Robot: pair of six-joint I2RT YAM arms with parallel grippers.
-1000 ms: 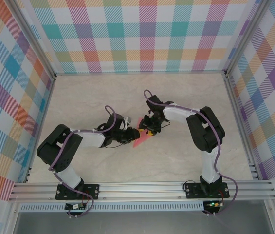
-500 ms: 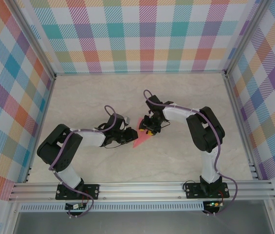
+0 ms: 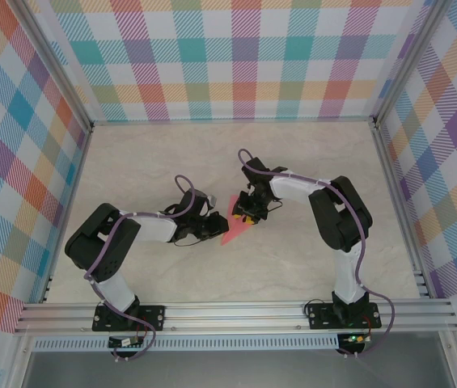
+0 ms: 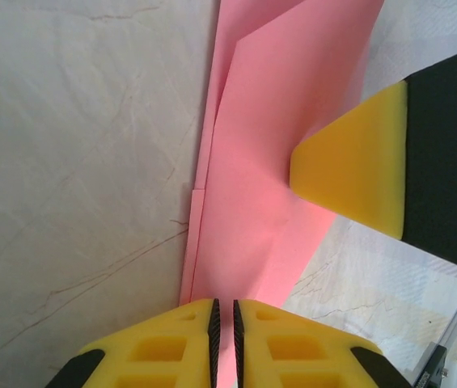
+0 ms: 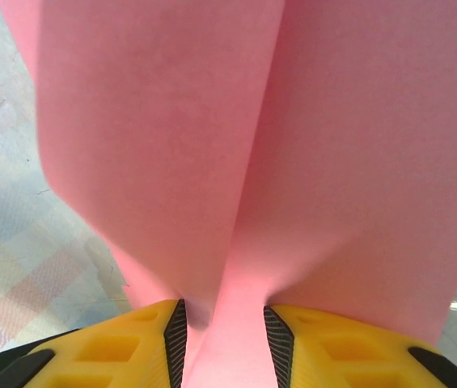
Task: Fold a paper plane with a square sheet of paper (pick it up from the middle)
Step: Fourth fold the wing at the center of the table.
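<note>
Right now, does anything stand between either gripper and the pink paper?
Nothing visible does. The left gripper pinches the pink paper at its edge between nearly closed jaws, and the right gripper already has the paper's raised fold between its jaws.

Both arms share one build: matte black joint housings with rounded white link shells between them, on the left arm (image 3: 143, 229) and the right arm (image 3: 329, 202) alike. A thin purple cable (image 3: 181, 186) runs outside the shells of each arm, arching free in loops behind the wrist. Each arm rises from a flat black base plate (image 3: 129, 317). The left gripper (image 4: 224, 311) has bright yellow fingers (image 4: 163, 349) moulded with shallow rectangular recesses, thin black strips lining their inner faces and black bodies behind the yellow. The right gripper (image 5: 224, 323) has the same yellow recessed fingers (image 5: 107, 349), with dark, finely grooved inner faces.
</note>
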